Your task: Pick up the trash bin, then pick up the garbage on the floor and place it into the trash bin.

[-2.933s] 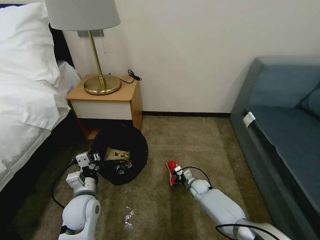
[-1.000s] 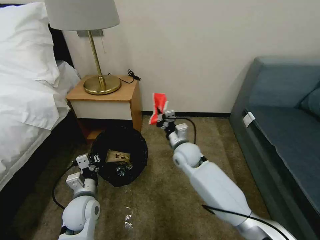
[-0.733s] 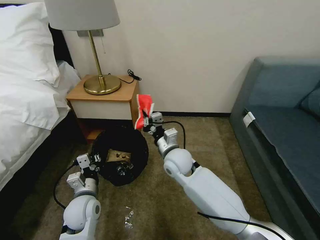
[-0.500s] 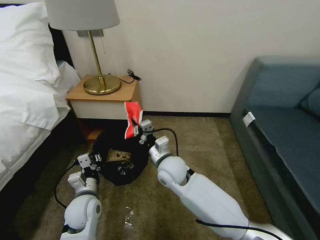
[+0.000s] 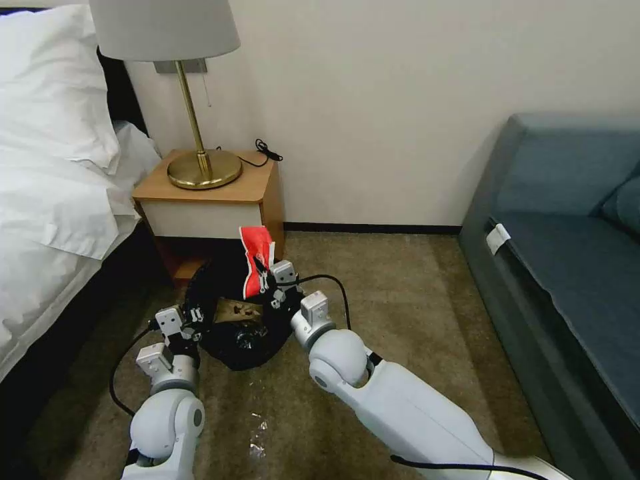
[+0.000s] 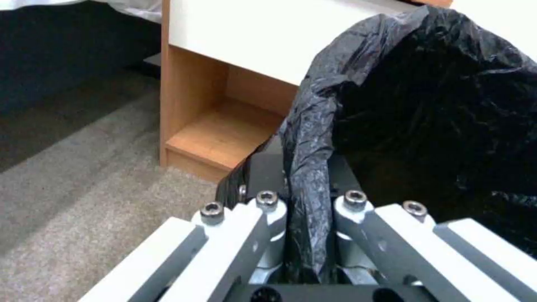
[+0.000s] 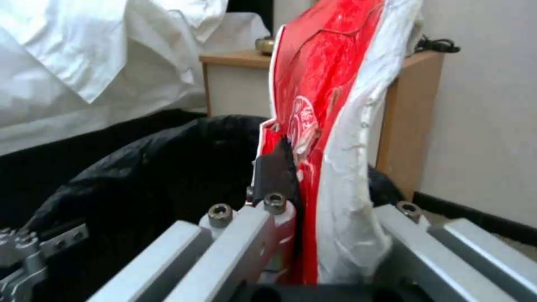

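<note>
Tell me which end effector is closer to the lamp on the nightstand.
Right. The right end effector holds the red snack packet over the trash bin, just below the nightstand bearing the lamp; the left end effector grips the bin's left rim, farther off.

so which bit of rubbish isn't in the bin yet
The red snack packet, pinched upright in the right gripper above the bin. The brown paper and bottle already lie inside it.
</note>
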Motion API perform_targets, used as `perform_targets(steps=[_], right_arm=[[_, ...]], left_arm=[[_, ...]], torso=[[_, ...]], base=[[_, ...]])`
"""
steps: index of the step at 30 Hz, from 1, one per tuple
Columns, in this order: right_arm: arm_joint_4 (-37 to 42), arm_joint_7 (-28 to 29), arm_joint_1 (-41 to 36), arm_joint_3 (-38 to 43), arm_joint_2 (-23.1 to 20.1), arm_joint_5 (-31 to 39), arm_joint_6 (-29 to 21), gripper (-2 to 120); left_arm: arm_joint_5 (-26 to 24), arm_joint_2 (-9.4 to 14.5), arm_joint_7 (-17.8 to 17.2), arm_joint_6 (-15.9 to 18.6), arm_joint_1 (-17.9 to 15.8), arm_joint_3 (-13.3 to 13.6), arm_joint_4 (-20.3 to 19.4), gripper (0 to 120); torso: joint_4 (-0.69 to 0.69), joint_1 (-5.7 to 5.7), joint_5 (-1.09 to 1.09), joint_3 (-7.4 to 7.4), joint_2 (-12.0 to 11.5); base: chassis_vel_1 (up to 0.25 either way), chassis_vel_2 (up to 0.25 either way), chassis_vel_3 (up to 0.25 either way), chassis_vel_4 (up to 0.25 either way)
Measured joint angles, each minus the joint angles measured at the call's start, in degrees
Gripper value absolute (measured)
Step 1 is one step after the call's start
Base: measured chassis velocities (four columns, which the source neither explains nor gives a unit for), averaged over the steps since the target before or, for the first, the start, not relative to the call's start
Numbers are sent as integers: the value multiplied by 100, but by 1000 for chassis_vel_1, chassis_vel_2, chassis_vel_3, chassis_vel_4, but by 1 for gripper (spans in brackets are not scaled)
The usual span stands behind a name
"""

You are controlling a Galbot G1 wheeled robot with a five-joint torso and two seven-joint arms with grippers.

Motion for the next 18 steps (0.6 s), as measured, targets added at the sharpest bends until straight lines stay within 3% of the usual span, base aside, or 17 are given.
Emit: perform_targets(steps=[4, 6, 9, 11, 18], right_arm=[[-78, -41, -22, -61, -1, -87, 28, 2], [-119, -101, -39, -86, -4, -178, 63, 13], [-123, -108, -46, -98, -7, -190, 67, 16], [-123, -123, -71, -117, -21, -200, 71, 29], [-93, -135, -72, -114, -34, -198, 70, 51]], left_arm=[[7, -14, -2, -1, 1, 7, -5, 4], [9, -20, -3, 0, -2, 10, -10, 4], [10, -21, -3, -1, -2, 10, -11, 4], [14, -27, -8, -1, -10, 13, -11, 4], [17, -35, -14, -1, -29, 33, -11, 4]], torso=[[0, 0, 0, 0, 0], [0, 0, 0, 0, 0], [0, 0, 0, 0, 0], [0, 0, 0, 0, 0], [0, 0, 0, 0, 0]], base=[[0, 0, 0, 0], [0, 0, 0, 0], [0, 0, 0, 0], [0, 0, 0, 0], [0, 0, 0, 0]])
